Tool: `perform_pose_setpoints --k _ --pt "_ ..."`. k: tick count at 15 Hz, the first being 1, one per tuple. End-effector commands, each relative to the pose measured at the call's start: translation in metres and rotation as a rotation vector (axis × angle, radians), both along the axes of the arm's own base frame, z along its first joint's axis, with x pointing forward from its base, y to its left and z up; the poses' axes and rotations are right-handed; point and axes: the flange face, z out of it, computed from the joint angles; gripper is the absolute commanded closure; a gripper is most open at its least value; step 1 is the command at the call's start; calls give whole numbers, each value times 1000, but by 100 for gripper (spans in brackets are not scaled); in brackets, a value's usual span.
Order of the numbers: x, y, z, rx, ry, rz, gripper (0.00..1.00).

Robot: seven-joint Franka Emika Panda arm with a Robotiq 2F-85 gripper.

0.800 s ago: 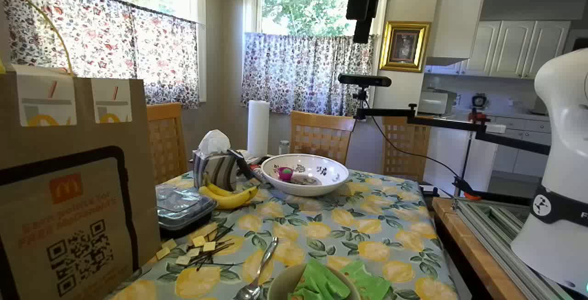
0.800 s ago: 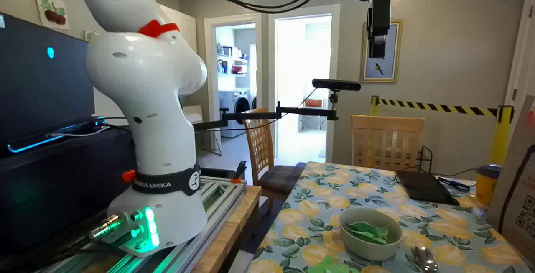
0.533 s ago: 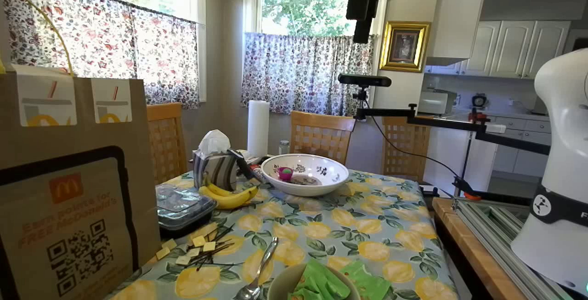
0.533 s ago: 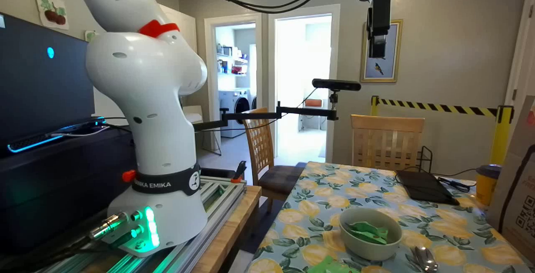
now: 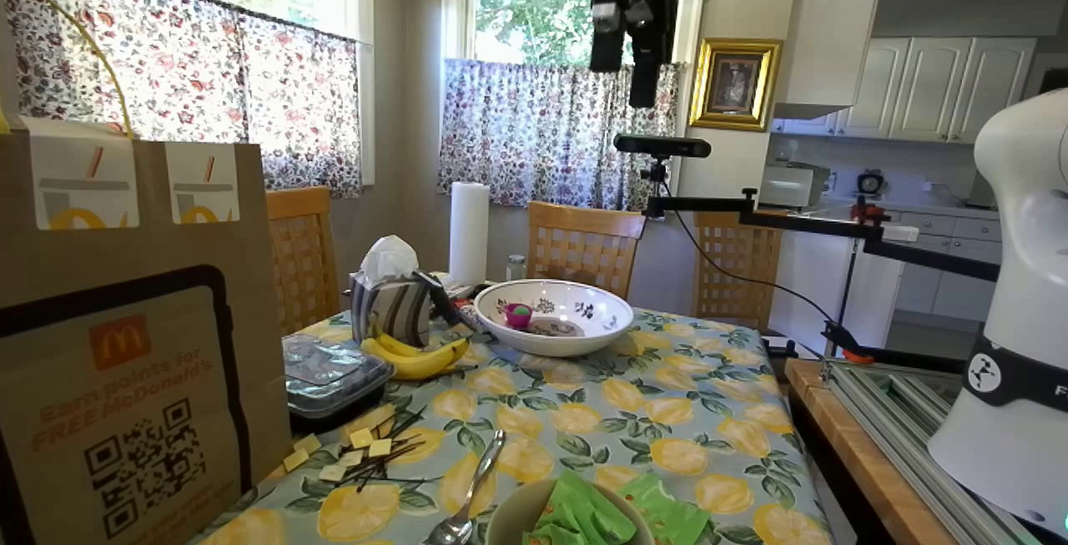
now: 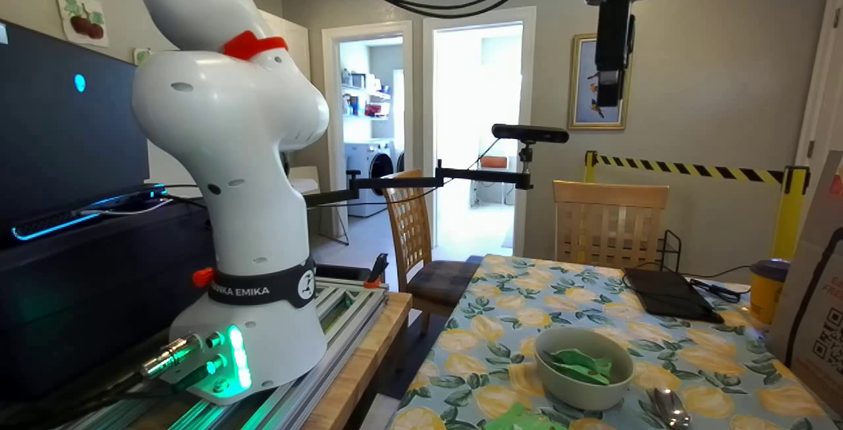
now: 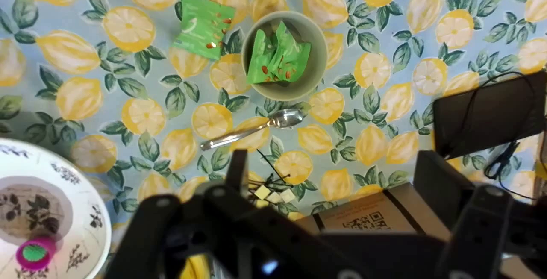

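Hovering well above the lemon-print cloth-covered desk (image 5: 684, 399), with black two-fingered end effector (image 7: 333, 167) spread wide and empty; seemingly at pre-contact stage, calling for descent.

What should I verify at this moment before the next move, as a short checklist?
1. Jaws open and empty: ok; they stand apart, holding nothing.
2. Jaws clear of the table: ok; they hang well above it.
3. Small bowl empty: not ok; green packaging lies inside.
4. Packet count inside: cannot tell; the green overlaps or folds.
5. Loose green packet out of the bowl: ok; it lies on the table.
6. Spoon apart from the bowl: ok; table shows between them.
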Motion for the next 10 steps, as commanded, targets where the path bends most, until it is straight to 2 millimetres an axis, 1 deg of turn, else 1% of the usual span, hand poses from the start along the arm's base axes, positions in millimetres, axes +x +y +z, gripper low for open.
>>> perform_pose_setpoints --k 1,3,6,8,10 --pt "45 -11 -61 51 165 -34 0" --pt "59 -8 -99 44 239 34 0" --pt "80 -3 -143 29 316 106 0" --pt "94 0 -166 -48 322 111 0" --pt "107 4 -182 -90 319 142 0"
